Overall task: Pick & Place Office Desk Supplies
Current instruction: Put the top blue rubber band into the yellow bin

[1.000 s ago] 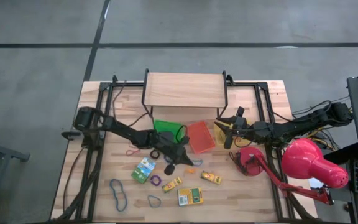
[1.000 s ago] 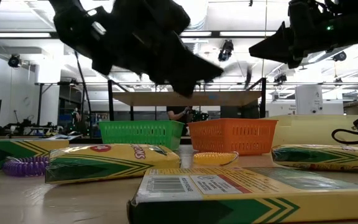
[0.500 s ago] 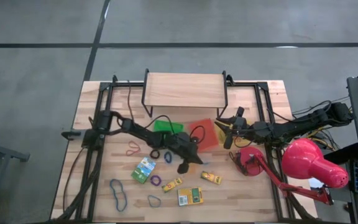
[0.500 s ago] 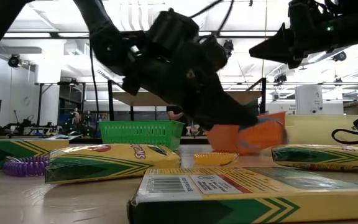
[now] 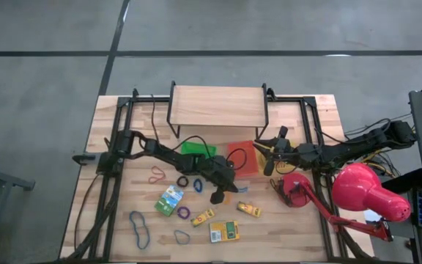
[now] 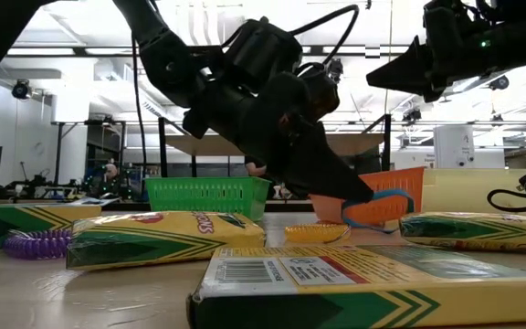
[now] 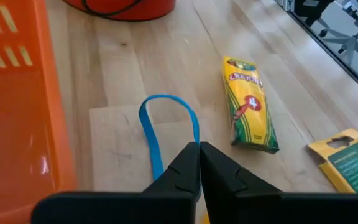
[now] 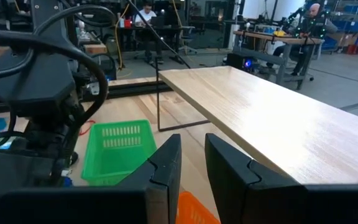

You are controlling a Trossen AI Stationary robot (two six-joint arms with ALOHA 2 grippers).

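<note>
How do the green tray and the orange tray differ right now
The green tray sits flat on the table, while the orange tray is tipped up on one side. The green tray stands apart from the left tool; the orange tray is right behind that tool, which pinches a blue rubber band. In the high view the green one lies left of the orange one. Both are slotted plastic baskets of similar size.

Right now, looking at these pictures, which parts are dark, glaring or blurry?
Low view: bright ceiling lights leave the left gripper a dark silhouette, and the nearest yellow and green cardboard crayon box is soft. Left wrist view: even light; the thin blue rubber-band loop is sharp, the left gripper's dark fingers blurred. High view: evenly lit.
</note>
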